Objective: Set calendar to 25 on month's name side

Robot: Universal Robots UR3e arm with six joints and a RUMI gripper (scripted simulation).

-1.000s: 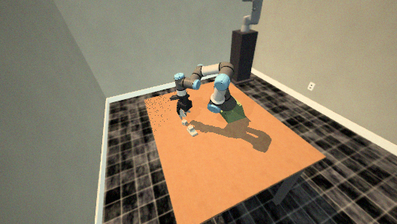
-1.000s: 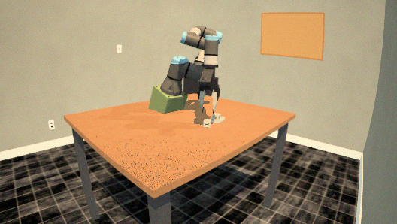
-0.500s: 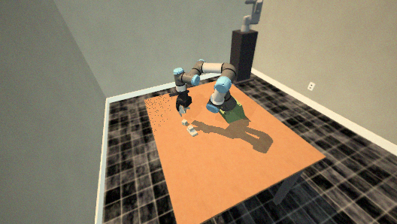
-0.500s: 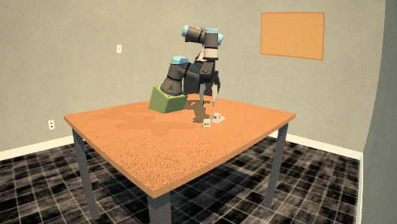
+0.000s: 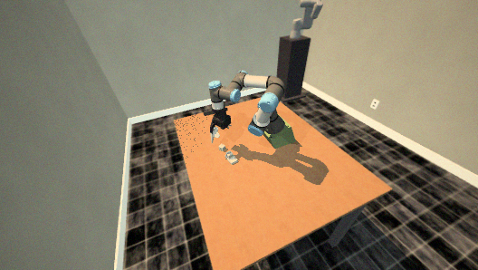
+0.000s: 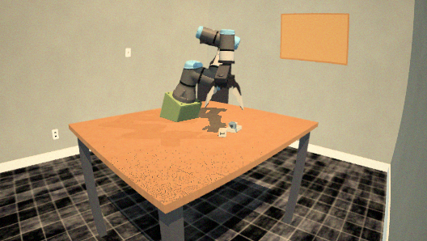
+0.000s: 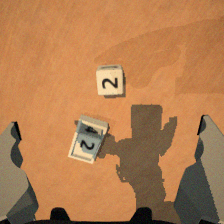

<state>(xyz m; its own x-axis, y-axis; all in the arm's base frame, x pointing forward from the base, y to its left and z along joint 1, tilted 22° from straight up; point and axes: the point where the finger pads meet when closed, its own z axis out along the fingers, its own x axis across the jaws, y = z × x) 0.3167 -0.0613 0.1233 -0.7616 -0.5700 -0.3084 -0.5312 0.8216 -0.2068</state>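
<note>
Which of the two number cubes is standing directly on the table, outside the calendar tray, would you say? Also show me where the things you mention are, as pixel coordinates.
The cube [image 5: 222, 148] [image 6: 221, 133] [image 7: 109, 81] with a single 2 on its upward face; the other [image 6: 233, 124] [image 7: 88, 138] is at the tray [image 6: 235, 129] [image 7: 80, 158].

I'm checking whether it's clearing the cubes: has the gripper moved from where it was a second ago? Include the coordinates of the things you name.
Yes. In the exterior view, the gripper [image 5: 215, 139] [image 6: 224, 107] [image 7: 108, 120] has risen, its fingertips now higher above the table [image 5: 272, 204] [image 6: 267, 137] [image 7: 40, 60].
</note>
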